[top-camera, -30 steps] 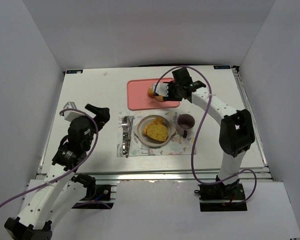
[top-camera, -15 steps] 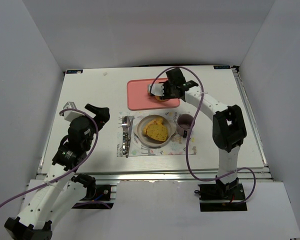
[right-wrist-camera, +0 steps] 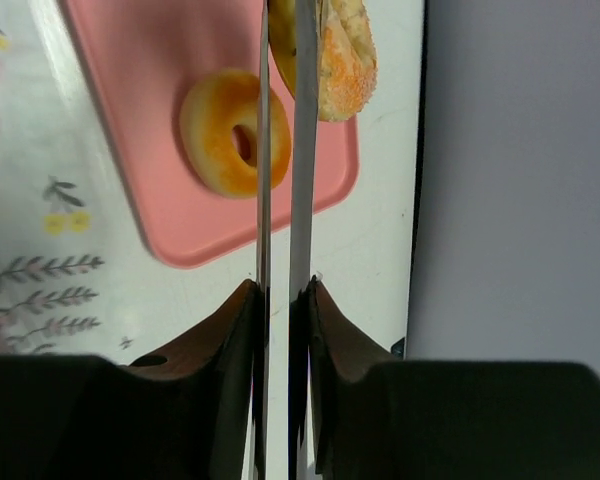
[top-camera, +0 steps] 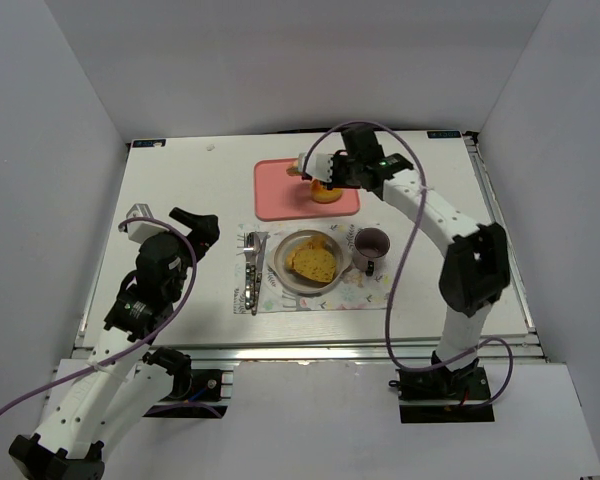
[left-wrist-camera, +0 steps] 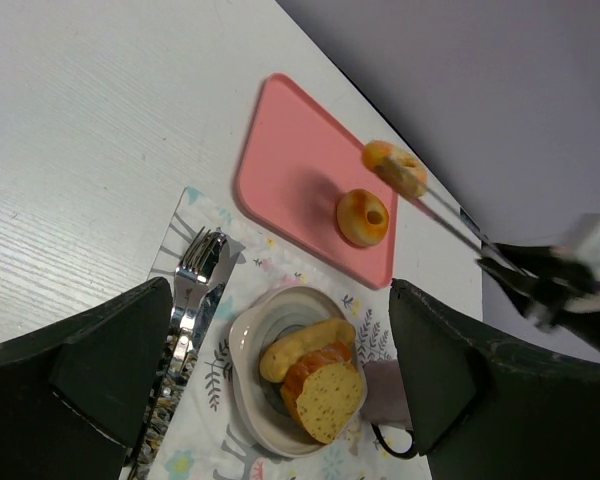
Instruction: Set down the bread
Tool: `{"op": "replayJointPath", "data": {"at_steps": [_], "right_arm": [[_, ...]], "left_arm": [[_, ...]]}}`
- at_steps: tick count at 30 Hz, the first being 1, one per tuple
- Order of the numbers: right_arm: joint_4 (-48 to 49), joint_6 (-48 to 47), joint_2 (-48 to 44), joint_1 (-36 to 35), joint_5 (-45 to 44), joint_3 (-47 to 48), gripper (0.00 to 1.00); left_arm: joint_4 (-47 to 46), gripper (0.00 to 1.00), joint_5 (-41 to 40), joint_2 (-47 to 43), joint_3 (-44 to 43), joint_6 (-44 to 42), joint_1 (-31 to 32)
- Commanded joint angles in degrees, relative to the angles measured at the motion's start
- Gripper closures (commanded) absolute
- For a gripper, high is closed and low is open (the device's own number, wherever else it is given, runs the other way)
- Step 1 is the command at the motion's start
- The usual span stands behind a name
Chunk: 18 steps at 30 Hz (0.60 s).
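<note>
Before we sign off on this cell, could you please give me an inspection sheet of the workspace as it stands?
Surface: white table; pink tray at the far middle, patterned placemat nearer.
Job's things: one bread ring lies on the tray; a second bread ring is held above it; bread slices on a plate.
Clutter: mug and cutlery on the placemat.
Grippers: right fingers shut on metal tongs holding the second bread ring; left fingers open, empty.
Cables: a purple cable loops along each arm.
Surroundings: plain white walls.
</note>
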<state>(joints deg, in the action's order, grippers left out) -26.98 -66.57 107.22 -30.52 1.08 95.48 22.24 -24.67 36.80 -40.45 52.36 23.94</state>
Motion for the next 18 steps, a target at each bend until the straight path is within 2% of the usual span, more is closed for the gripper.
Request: {"op": "replayJointPath", "data": {"at_steps": [1,4,7,8,11,18], "right_arm": [[-5.1,7.2,-12.1,-0.4,8.3,0.6,0.85],[-14.6,13.6,-18.8,-0.4,15.7,-5.6,0.84],[-17.7,19.4,-26.6,-0.6,20.0,-12.9,0.84],[-17.1,20.6,-28.5,-0.6,20.0,-18.5,0.83],[-14.5,22.5,-34.8,-0.9,18.9,-25.8,0.8],[-11.5,24.9,-36.0,-1.0,18.6,-30.1,0.77]], "left_arm": [[-0.2,0.02,-0.7,-0.8,-0.4,-0.5,0.0],[-0.3,0.02,-0.6,-0.7,-0.5,-0.6,0.0],[-0.2,0.02,-0.4,-0.8,-0.6,-0.8,0.0],[-0.3,0.02,-0.3,-0.7,-0.5,-0.8,0.0],[-0.5,0.02,0.4,-0.6,-0.2,-0.6,0.0],[-0.2,0.02,1.2,-0.2,-0.4,-0.6,0.0]]}}
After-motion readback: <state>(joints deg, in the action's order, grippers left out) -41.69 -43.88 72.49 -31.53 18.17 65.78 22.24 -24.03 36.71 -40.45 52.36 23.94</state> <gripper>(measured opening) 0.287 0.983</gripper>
